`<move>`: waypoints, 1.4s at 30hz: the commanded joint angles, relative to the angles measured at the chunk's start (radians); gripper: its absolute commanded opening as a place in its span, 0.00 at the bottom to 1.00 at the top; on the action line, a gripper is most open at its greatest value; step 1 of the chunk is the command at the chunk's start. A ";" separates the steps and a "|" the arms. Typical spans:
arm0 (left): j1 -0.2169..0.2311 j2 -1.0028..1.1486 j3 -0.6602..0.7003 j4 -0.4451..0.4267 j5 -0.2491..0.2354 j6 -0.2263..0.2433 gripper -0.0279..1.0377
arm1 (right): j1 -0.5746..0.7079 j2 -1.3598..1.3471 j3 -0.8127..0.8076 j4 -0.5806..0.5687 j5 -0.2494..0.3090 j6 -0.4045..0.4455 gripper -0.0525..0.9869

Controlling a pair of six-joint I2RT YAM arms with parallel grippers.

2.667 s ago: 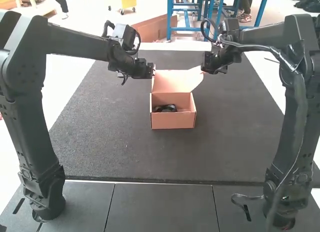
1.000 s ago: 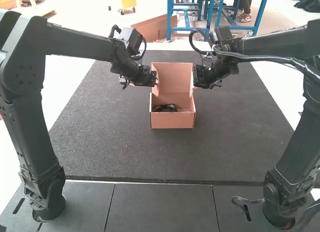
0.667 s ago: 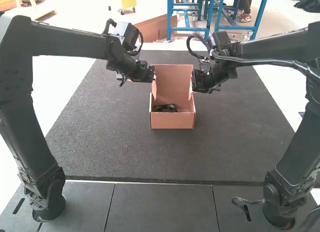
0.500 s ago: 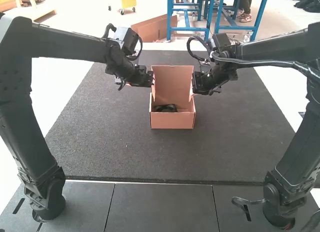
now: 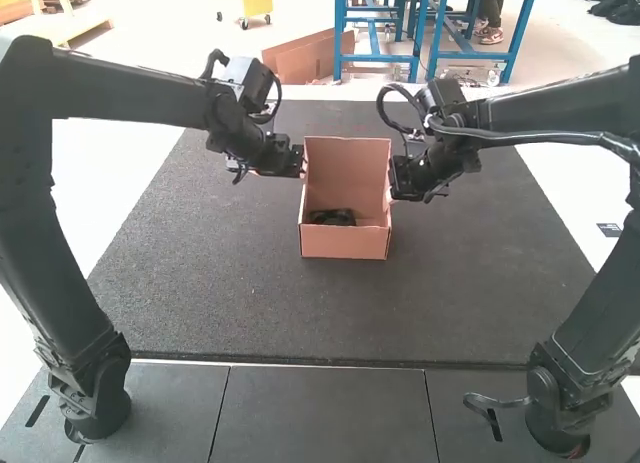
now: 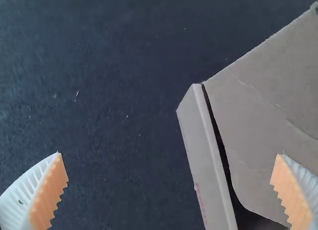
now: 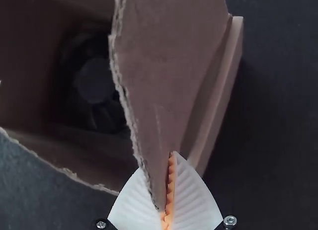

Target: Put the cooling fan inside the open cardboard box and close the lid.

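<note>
Cooling fan (image 5: 331, 217) sits in the cardboard box (image 5: 345, 240). The lid (image 5: 346, 171) stands upright behind it, right jaws clamped on its side flap (image 7: 169, 91), left jaws apart at the opposite edge.

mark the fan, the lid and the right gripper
fan (image 5: 330, 217), high view, its dark top face
lid (image 5: 347, 171), high view, middle of upright panel
right gripper (image 7: 170, 163), right wrist view, fingertips clamped on lid flap

spread claw (image 6: 168, 163) around cardboard flap (image 6: 258, 135) edge
</note>
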 commanded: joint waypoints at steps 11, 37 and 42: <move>-0.006 -0.068 -0.038 0.002 -0.007 0.011 0.94 | 0.045 -0.032 -0.077 0.073 0.028 -0.009 0.03; 0.049 -0.088 0.046 0.042 -0.235 0.086 0.94 | -0.031 -0.156 0.073 -0.030 0.064 0.037 0.94; 0.046 -0.019 0.152 0.057 -0.232 0.086 0.94 | -0.070 -0.286 0.032 -0.086 0.041 0.036 0.94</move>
